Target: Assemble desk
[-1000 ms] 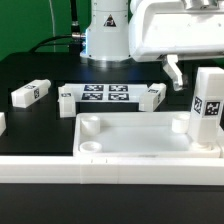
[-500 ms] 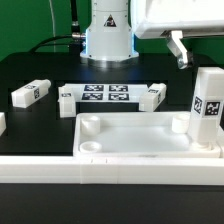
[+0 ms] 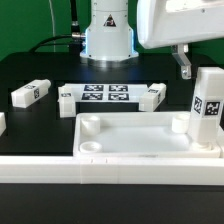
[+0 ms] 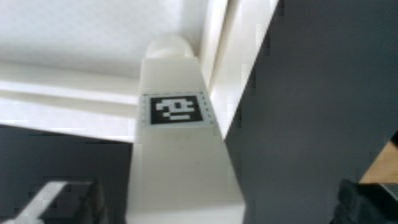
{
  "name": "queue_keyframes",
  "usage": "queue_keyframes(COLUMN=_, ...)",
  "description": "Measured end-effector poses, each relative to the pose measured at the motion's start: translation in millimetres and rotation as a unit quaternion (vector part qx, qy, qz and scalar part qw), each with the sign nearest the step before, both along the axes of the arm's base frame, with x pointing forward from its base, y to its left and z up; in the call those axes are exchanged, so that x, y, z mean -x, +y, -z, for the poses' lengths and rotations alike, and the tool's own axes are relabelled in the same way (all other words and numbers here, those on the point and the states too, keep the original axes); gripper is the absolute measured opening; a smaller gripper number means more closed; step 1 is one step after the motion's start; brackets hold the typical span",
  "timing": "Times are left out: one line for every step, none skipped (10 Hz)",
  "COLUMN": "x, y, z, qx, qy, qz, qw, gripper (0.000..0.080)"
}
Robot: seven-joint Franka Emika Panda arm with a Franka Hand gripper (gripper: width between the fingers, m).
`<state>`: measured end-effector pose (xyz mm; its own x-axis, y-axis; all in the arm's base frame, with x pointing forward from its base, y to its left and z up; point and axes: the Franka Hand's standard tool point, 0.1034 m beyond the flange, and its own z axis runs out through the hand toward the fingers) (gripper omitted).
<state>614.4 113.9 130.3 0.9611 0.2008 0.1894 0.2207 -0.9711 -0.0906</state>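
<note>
The white rimmed tabletop (image 3: 140, 140) lies at the front with its round corner sockets facing up. One tagged leg (image 3: 206, 105) stands upright in the near socket on the exterior view's right. My gripper (image 3: 186, 62) hangs open at that leg's top end, and only one finger shows in the exterior view. In the wrist view the leg (image 4: 175, 150) runs between my gripper's (image 4: 210, 205) two dark fingers (image 4: 54, 200), with gaps on both sides. Nothing is held.
The marker board (image 3: 106, 94) lies behind the tabletop. Loose legs lie beside it: one at its right end (image 3: 152, 96), one at its left end (image 3: 66, 99), one further left (image 3: 32, 92). The robot's base (image 3: 108, 40) stands at the back.
The gripper has moved toward the exterior view's right, rising and then dipping, and now hangs by the upright leg's top. Its jaws stayed open. The parts have not moved.
</note>
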Motion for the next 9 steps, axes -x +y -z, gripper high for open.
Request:
queue_keyframes(x=2.4, y=-3.8, z=4.9, qx=0.004, qy=0.035, qz=-0.007, qw=0.999, gripper=0.0649)
queue_keyframes(x=0.5, y=-7.0, z=5.7, qx=0.004, qy=0.057, qz=-0.005, qw=0.998, gripper=0.0649)
queue_keyframes(x=0.9, y=-4.0, z=4.6, qx=0.004, qy=0.068, qz=-0.007, qw=0.998, gripper=0.0649)
queue_keyframes(x=0.1, y=-4.3, z=5.2, qx=0.004, qy=0.064, qz=-0.006, qw=0.998, gripper=0.0649)
queue_keyframes(x=0.3, y=-4.7, z=5.8, qx=0.004, qy=0.065, qz=-0.006, qw=0.998, gripper=0.0649)
queue_keyframes(x=-0.5, y=-5.4, z=6.7, qx=0.009, qy=0.063, qz=-0.011, qw=0.998, gripper=0.0649)
queue_keyframes(x=-2.2, y=-7.0, z=10.4, qx=0.026, qy=0.058, qz=-0.027, qw=0.998, gripper=0.0649)
queue_keyframes(x=-5.5, y=-10.2, z=13.6, qx=0.036, qy=0.049, qz=-0.036, qw=0.998, gripper=0.0649)
queue_keyframes(x=-7.7, y=-11.8, z=13.9, qx=0.038, qy=0.043, qz=-0.045, qw=0.997, gripper=0.0649)
